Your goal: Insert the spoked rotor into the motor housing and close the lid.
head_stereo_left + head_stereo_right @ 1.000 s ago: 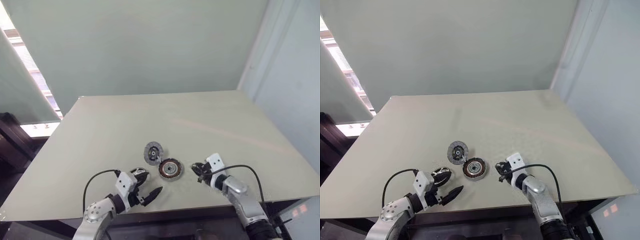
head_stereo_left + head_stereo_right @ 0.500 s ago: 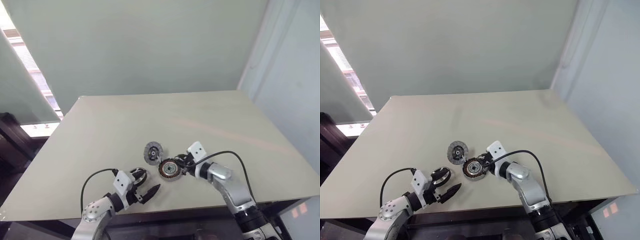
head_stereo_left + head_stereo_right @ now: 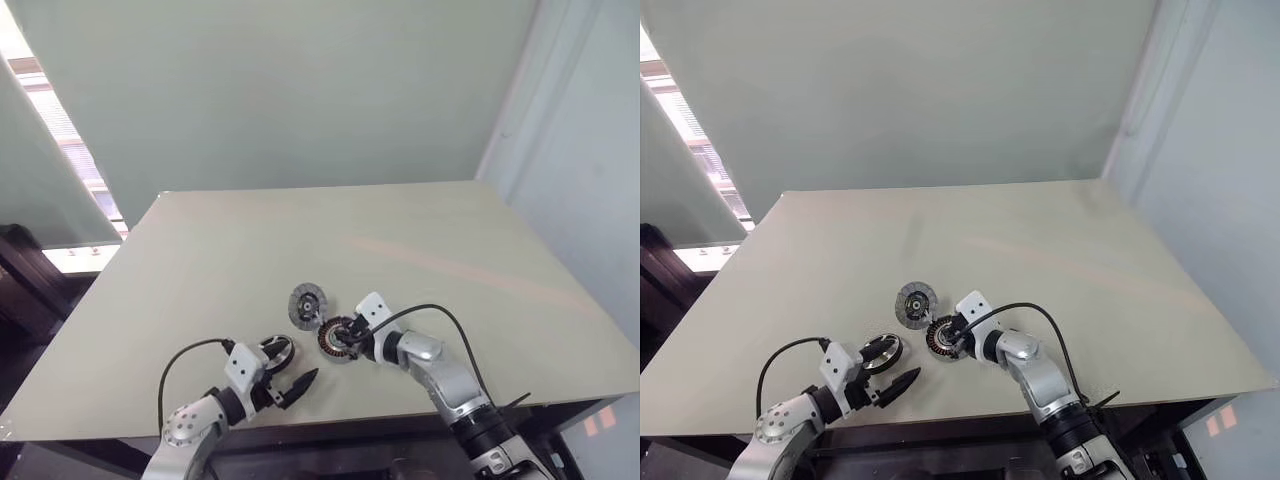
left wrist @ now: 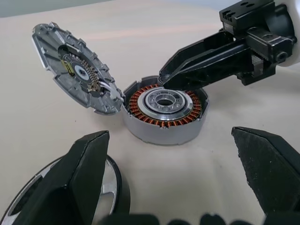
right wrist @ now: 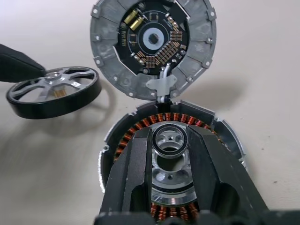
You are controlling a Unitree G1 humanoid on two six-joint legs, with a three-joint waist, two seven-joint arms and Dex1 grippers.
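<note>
- Your right gripper (image 5: 169, 140) pinches a small dark ring (image 5: 169, 142) over the housing (image 4: 164, 110), which lies flat, open side up.
- Lid (image 4: 77, 75) tilts at its 10 o'clock.
- Rotor (image 5: 54, 91) lies tilted by your wide-open left gripper (image 4: 187, 173).

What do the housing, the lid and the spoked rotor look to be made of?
Motor housing: dull silver-grey metal wall, likely cast aluminium; inside, a ring of copper-coloured wire windings round a bright machined hub.
Lid: matte grey metal disc with a notched rim; its inner face carries a dark circuit board with small parts.
Spoked rotor: shiny silver metal spokes inside a black outer ring, material unclear.
</note>
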